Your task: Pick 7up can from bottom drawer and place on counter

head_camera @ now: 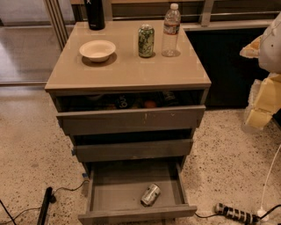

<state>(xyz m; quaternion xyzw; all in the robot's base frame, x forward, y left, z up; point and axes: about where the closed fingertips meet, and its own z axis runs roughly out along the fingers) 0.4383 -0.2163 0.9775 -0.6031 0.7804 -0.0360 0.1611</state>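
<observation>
The 7up can [150,194] is small and silvery and lies on its side on the bare floor of the bottom drawer [115,188], right of the middle and near the front. That drawer is pulled wide open. The beige counter [131,70] tops the cabinet. My gripper [262,94], with yellow and white parts, is at the right edge of the camera view. It hangs higher than the counter top, well to the right of the cabinet and far from the can. It holds nothing that I can see.
On the counter stand a white bowl [97,49], a green-patterned can [146,41], a clear water bottle [171,31] and a black bottle [94,13]. The top drawer [131,119] is partly open with items inside. A power strip [235,214] and cables lie on the floor.
</observation>
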